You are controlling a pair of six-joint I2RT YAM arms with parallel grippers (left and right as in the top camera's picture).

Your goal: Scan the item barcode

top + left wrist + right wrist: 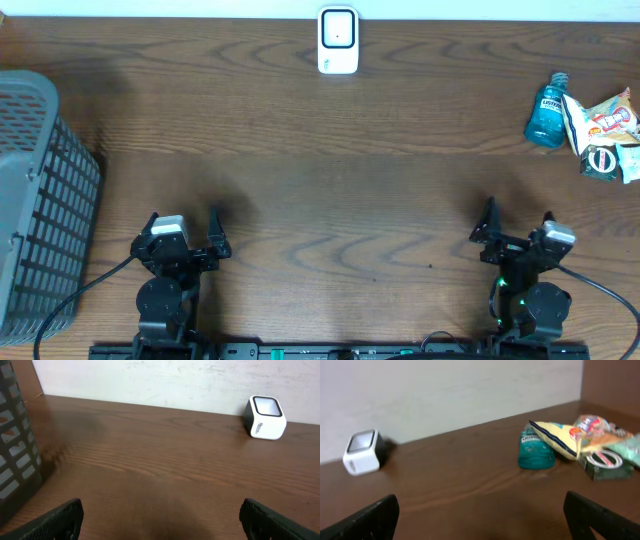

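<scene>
While left gripper and right gripper are held open in front of the scanner, mouthwash bottle and snack packets laid to its right, basket to its left, contents unseen.

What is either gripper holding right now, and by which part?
Nothing. The left gripper and right gripper both stand open and empty; the blue bottle and snack packets lie untouched, far off to the right.
</scene>
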